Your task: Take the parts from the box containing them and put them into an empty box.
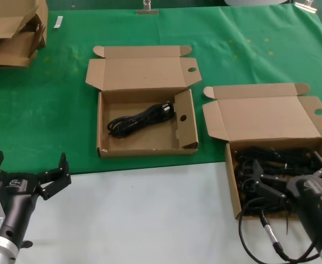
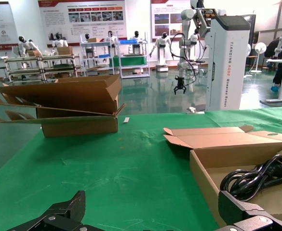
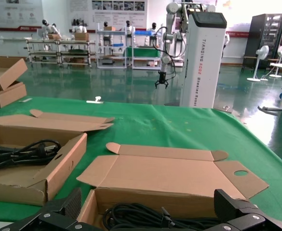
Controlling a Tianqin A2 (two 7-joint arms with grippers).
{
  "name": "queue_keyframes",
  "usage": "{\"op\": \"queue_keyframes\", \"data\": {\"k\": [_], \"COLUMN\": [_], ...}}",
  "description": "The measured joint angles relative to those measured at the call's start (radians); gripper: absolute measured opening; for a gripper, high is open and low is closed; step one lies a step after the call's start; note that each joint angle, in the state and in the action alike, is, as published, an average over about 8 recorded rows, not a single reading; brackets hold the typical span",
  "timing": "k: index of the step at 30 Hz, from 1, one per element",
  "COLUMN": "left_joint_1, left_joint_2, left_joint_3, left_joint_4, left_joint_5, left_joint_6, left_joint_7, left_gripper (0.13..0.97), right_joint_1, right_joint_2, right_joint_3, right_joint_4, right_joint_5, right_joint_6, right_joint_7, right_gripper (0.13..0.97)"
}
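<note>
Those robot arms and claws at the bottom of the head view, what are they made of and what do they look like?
The left gripper has black, angular, wedge-shaped fingers on a black cylindrical wrist that ends in a silver metal section. The right gripper has a similar black build, with a thin black cable looping out beside its wrist. Any markings are too small to read.

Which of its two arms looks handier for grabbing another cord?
Probably the right. The right gripper hangs open directly over the wider box holding the coiled cords. The left gripper, also open, sits off over the white table edge.
</note>
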Motion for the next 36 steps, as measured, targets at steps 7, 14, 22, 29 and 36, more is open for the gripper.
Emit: {"op": "queue_keyframes", "data": {"k": [7,14,22,29,36], "left_joint_1": [0.0,0.0,0.0,0.0,0.0], "left_joint_2": [0.0,0.0,0.0,0.0,0.0], "left_joint_3": [0.0,0.0,0.0,0.0,0.0], "left_joint_4": [0.0,0.0,0.0,0.0,0.0], "left_joint_5": [0.0,0.0,0.0,0.0,0.0], "left_joint_6": [0.0,0.0,0.0,0.0,0.0], "left_joint_7": [0.0,0.0,0.0,0.0,0.0], "left_gripper": [0.966,0.966,0.966,0.966,0.966], "right_joint_1": [0.0,0.0,0.0,0.0,0.0], "right_joint_2": [0.0,0.0,0.0,0.0,0.0], "right_joint_3": [0.0,0.0,0.0,0.0,0.0], "right_joint_4": [0.0,0.0,0.0,0.0,0.0], "right_joint_5": [0.0,0.0,0.0,0.0,0.0], "right_joint_6": [0.0,0.0,0.0,0.0,0.0], "right_joint_7": [0.0,0.0,0.0,0.0,0.0], "right_gripper": [0.966,0.966,0.966,0.966,0.966]}}
